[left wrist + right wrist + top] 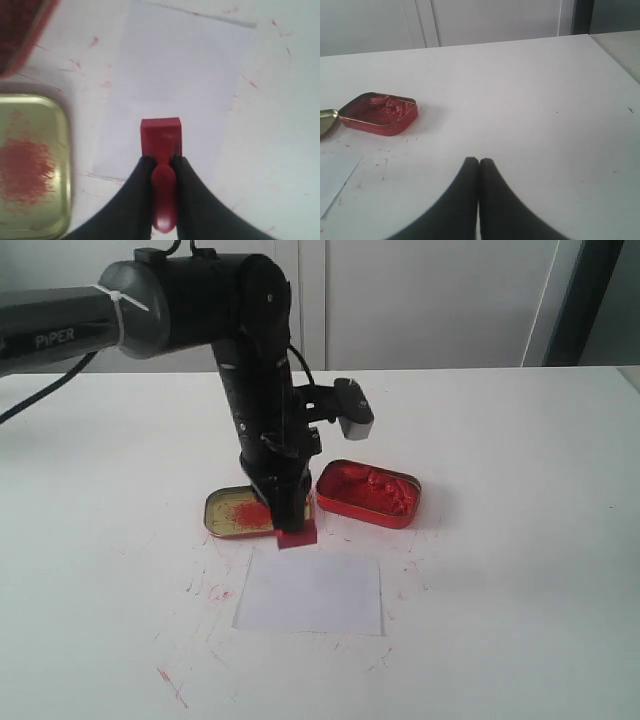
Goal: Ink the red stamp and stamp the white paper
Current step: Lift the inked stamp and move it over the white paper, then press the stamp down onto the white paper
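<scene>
My left gripper (292, 525) (161, 161) is shut on the red stamp (297, 537) (161, 137), holding its knob handle with the square base pointing down. The stamp hangs well above the far edge of the white paper (310, 593) (175, 85), close to the gold tin lid (238, 513) (30, 165). The open red ink tin (369, 492) (379, 114) lies to the right of the lid. My right gripper (479, 162) is shut and empty, held well up over bare table right of the tin; it does not show in the exterior view.
Red ink smears (172, 686) dot the white table (520, 570) around the paper. The left arm's black body (265, 400) rises over the lid. A white wall and cabinet stand behind the table's far edge.
</scene>
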Tool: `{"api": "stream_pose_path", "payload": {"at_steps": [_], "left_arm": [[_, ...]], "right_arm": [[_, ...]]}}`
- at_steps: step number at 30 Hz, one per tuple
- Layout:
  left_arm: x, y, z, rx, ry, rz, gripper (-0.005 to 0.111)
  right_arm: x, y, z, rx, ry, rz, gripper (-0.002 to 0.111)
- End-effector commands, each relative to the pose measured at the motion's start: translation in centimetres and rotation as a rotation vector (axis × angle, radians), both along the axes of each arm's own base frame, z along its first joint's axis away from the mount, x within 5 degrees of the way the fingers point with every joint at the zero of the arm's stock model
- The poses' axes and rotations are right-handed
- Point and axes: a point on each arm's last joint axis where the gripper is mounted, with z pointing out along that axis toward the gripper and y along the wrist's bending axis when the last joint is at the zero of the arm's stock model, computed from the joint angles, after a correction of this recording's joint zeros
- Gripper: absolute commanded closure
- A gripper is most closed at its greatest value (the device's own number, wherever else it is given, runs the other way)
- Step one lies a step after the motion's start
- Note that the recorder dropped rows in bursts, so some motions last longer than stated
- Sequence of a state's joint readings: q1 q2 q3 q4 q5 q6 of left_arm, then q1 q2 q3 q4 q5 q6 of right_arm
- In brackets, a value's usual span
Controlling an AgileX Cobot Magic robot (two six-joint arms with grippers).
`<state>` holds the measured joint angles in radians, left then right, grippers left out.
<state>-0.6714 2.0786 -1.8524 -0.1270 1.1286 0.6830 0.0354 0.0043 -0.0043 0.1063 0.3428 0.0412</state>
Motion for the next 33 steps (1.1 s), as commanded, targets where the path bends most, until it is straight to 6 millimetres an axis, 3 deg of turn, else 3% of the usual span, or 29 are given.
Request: {"api": "stream_pose_path", "payload": {"at_steps": [1,7,11,24,29,33], "left_arm": [[-2.3,1.1,-0.6,0.015,0.060,-0.001,0.107],[-3.8,0.7,-2.5,0.001,0.021,0.000,0.107],[-3.8,0.4,-3.6,-0.009,-0.007,0.015,0.107],[-3.2,0.0,-3.9,-0.054,-0.067,0.041,0.107],[-3.0,-0.1,-5.3,-0.029,-0.039,0.041,0.107],[-2.9,-0.3,-8.3,0.012,0.013,0.046,0.107]], "right_arm": [[0.0,0.0,0.0,-0.001,-0.009,0.002,0.108],[0.0,0.0,0.0,-0.001,-0.009,0.002,0.108],[0.0,0.0,0.0,-0.001,-0.009,0.002,0.108],[0.0,0.0,0.0,-0.001,-0.009,0.002,0.108],[0.0,0.0,0.0,-0.001,-0.009,0.002,0.108],[0.0,0.0,0.0,-0.001,-0.009,0.002,0.108]]}}
